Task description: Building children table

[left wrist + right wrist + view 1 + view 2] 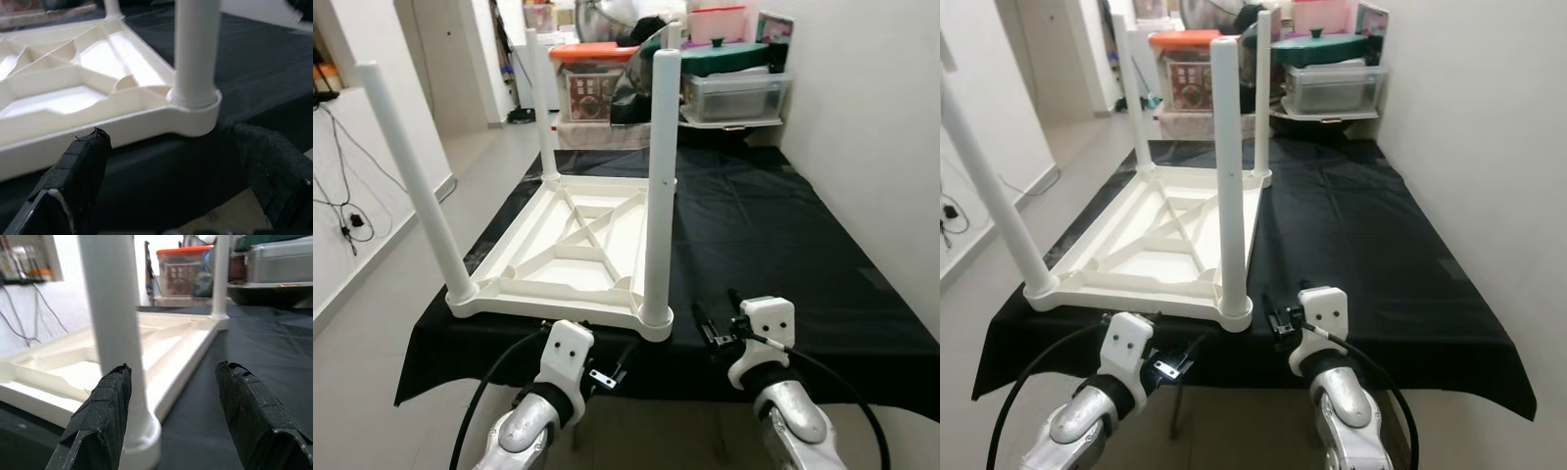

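Both pairs of jaws stand wide apart and hold nothing. On the left gripper [166, 161] the black fingers [80, 171] frame the near corner of the upside-down white children's table [570, 250], just short of its rim and the socket of the near leg [660, 186]. The right gripper [171, 406] hangs low over the black cloth [773, 245] just beside that same corner, its one finger [105, 411] next to the foot of the near leg; whether it touches the leg is hard to judge. The table lies top-down on the black cloth, ribbed underside up, with four white legs standing upright from its corners, one of them the front-left leg [416, 176]. Behind it, at the far end, sit stacked plastic storage boxes [734, 93] and an orange-lidded box [590, 83]
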Motion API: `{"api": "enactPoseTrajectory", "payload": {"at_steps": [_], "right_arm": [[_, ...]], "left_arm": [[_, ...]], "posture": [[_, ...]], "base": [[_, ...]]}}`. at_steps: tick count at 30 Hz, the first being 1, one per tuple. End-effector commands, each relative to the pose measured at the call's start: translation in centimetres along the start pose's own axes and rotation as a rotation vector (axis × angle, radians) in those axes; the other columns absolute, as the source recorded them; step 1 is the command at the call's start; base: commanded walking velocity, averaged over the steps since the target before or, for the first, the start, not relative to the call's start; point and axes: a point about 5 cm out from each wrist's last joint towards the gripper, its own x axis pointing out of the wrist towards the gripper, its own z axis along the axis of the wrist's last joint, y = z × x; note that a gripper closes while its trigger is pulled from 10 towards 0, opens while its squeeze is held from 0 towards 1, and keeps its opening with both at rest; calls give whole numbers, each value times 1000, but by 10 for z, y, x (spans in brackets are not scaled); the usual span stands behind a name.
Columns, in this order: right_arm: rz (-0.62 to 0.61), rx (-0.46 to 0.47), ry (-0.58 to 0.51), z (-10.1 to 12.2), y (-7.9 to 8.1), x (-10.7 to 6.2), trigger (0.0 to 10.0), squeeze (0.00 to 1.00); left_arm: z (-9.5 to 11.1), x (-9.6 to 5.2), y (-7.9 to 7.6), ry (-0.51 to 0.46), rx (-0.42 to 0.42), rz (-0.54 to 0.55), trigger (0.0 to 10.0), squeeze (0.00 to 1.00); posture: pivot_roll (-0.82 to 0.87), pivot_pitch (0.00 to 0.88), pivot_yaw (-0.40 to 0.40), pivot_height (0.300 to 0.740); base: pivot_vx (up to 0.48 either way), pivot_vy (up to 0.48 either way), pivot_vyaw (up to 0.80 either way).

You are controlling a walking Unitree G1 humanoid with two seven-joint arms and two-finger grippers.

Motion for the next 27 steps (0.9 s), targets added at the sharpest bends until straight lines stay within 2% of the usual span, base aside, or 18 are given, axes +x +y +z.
{"api": "enactPoseTrajectory", "payload": {"at_steps": [1,2,5,6,7,9,10,17,27], "right_arm": [[38,22,-36,9,8,4,10000,0],[58,32,-59,15,12,5,10000,1000],[106,40,-106,27,22,9,10000,1000],[108,38,-109,29,23,9,10000,1000],[109,37,-111,31,25,10,10000,957],[109,37,-111,31,25,10,10000,957],[106,33,-113,32,26,11,10000,4],[114,56,-118,36,28,14,10000,0],[89,32,-118,41,35,30,10000,0]], "left_arm": [[2,-1,2,-5,-1,8,10000,0],[2,-2,2,-5,-3,10,10000,0],[2,-3,2,-3,-7,9,10000,0],[2,-3,2,-1,-8,9,10000,0],[2,-3,2,0,-10,7,10000,0],[2,-3,2,0,-10,7,10000,0],[2,-3,2,1,-11,7,10000,0],[2,-3,1,4,-14,4,10000,0],[0,-3,1,8,-17,2,10000,0]], "posture": [[19,16,-16,740],[20,19,-15,740],[21,25,-13,740],[21,25,-12,740],[21,27,-13,740],[21,27,-13,740],[21,28,-11,740],[22,29,-13,740],[26,23,-14,740]], "base": [[0,0,0],[0,0,0],[0,0,0],[0,0,0],[0,0,0],[0,0,0],[0,0,0],[0,0,0],[0,0,0]]}}
